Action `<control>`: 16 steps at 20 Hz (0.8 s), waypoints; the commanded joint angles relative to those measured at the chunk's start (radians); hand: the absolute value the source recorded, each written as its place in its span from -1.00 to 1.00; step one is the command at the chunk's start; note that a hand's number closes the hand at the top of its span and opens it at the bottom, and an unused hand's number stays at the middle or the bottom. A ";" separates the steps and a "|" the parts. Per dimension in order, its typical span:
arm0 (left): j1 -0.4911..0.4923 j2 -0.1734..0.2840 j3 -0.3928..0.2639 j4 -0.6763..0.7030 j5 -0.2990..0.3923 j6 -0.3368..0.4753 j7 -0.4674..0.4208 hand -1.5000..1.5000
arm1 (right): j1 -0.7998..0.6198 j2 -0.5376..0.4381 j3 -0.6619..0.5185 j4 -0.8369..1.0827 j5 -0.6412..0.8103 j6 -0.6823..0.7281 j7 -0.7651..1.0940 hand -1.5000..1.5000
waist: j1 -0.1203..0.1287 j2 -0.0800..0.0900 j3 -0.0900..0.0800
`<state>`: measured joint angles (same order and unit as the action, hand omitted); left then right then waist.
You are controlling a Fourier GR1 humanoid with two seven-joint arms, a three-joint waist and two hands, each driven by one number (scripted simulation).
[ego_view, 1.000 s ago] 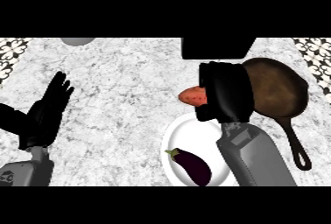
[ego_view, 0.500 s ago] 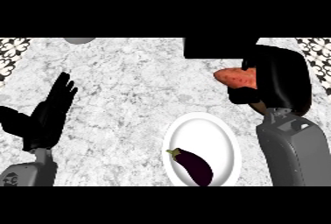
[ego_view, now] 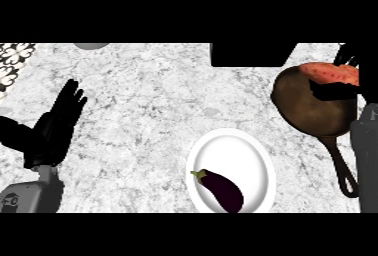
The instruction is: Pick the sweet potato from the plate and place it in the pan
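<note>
You will find the sweet potato [ego_view: 330,73] over the far right part of the pan [ego_view: 314,107], with the right hand [ego_view: 341,87] curled round it. The white plate [ego_view: 255,162], near-left of the pan, holds only an eggplant [ego_view: 221,190]. The left hand [ego_view: 53,125] rests well left of the pan, fingers straight and spread

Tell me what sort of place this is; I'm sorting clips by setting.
Most likely a kitchen counter: a marbled grey counter top carries a dark pan with a long handle and a white plate holding an eggplant.
</note>
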<state>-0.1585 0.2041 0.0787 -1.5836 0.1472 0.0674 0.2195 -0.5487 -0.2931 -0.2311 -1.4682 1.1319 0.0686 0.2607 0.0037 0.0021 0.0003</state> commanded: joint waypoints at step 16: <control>-0.034 -0.037 -0.035 0.009 -0.051 0.011 -0.011 0.00 | -0.229 -0.135 -0.180 1.018 -0.100 -0.420 -0.433 1.00 | 0.037 0.015 0.002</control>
<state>-0.1958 0.1804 0.0611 -1.5817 0.1189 0.0744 0.2387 -0.7354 -0.4148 -0.3700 -0.6088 1.0489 -0.3219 -0.1691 0.0338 0.0126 0.0019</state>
